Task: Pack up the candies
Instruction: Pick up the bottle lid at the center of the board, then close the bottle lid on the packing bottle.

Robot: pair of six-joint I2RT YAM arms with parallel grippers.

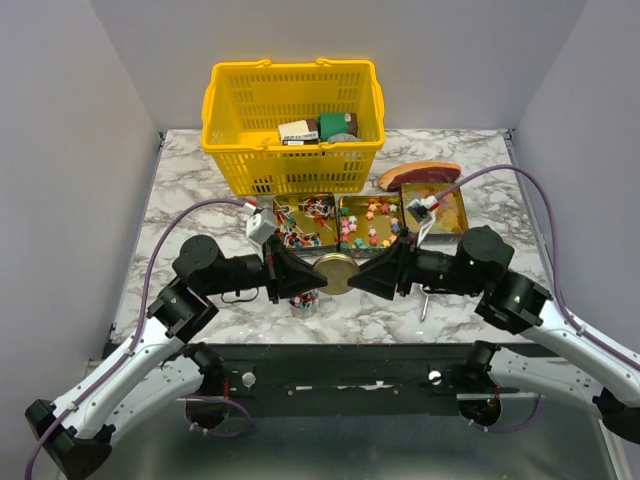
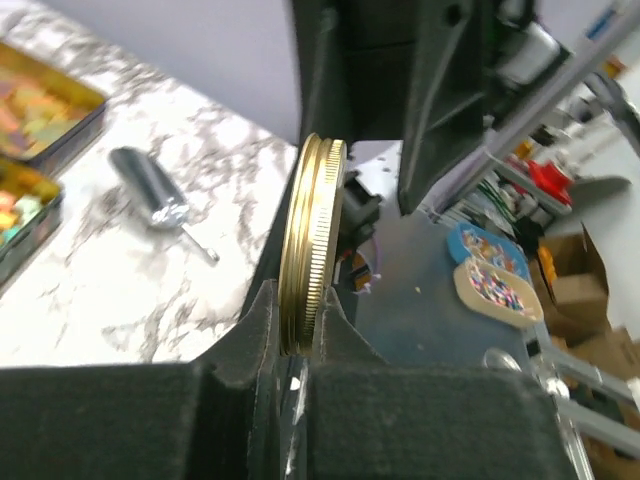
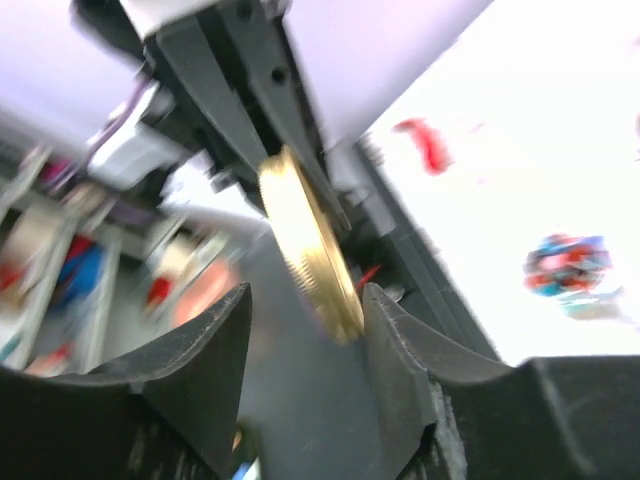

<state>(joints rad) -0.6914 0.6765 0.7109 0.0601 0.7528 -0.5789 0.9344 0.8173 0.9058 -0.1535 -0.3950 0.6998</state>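
Note:
The candies lie in three open tins behind the grippers: red-blue-white wrapped ones (image 1: 303, 222), pink-green chunky ones (image 1: 368, 222) and a third tin (image 1: 447, 208). A small jar with candies shows blurred on the table in the right wrist view. It stands below the left gripper. A gold jar lid (image 1: 335, 271) (image 2: 312, 245) (image 3: 310, 255) hangs on edge between the two grippers. My left gripper (image 1: 318, 272) (image 2: 297, 320) is shut on its rim. My right gripper (image 1: 358, 275) (image 3: 305, 315) is open around the lid's other side, one finger close to it.
A yellow basket (image 1: 240, 130) with boxes stands at the back. A red-brown meat slab (image 1: 418, 175) lies behind the right tin. A metal scoop (image 2: 150, 190) (image 1: 425, 300) rests on the marble table (image 1: 180, 200) near the right arm.

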